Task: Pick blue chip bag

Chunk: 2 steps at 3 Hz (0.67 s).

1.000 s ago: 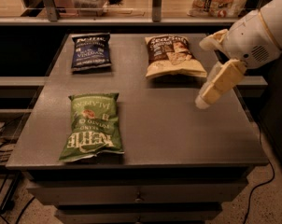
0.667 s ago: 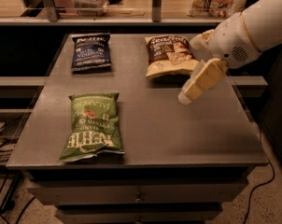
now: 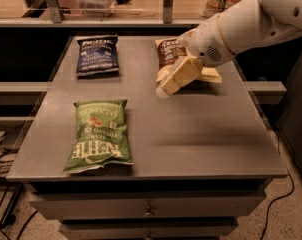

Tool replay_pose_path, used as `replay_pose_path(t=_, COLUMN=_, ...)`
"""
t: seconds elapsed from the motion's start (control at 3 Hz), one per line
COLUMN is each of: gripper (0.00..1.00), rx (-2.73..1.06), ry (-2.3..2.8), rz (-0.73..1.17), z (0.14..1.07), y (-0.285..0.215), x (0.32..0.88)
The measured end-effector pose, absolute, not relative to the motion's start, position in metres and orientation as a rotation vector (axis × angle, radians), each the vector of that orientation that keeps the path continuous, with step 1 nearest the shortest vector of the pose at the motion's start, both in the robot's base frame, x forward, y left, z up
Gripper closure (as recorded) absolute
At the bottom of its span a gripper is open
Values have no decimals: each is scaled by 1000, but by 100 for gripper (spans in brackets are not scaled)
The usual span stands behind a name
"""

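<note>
The blue chip bag (image 3: 97, 55) lies flat at the back left of the grey table (image 3: 191, 134). My gripper (image 3: 167, 87) hangs from the white arm that comes in from the upper right. It is above the table's back middle, in front of a brown chip bag (image 3: 171, 51) and well to the right of the blue bag. It holds nothing that I can see.
A green chip bag (image 3: 97, 133) lies at the front left of the table. The brown bag at the back right is partly hidden by the arm. A counter with a glass front runs behind the table. Drawers sit below the table's front edge.
The arm and gripper have moved left across the table, from its right side to in front of the brown bag. The bags have not moved.
</note>
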<state>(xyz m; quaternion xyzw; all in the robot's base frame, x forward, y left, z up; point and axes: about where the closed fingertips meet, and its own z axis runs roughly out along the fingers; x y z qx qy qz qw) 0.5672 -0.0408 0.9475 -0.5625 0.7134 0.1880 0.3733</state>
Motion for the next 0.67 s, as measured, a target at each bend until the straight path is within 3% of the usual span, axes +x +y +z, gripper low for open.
replay_pose_path(t=0.33, gripper=0, rx=-1456, ry=1795, rz=532, z=934, y=1, x=592)
replay_pose_path(t=0.67, gripper=0, rx=-1456, ry=1795, rz=532, z=934, y=1, x=592)
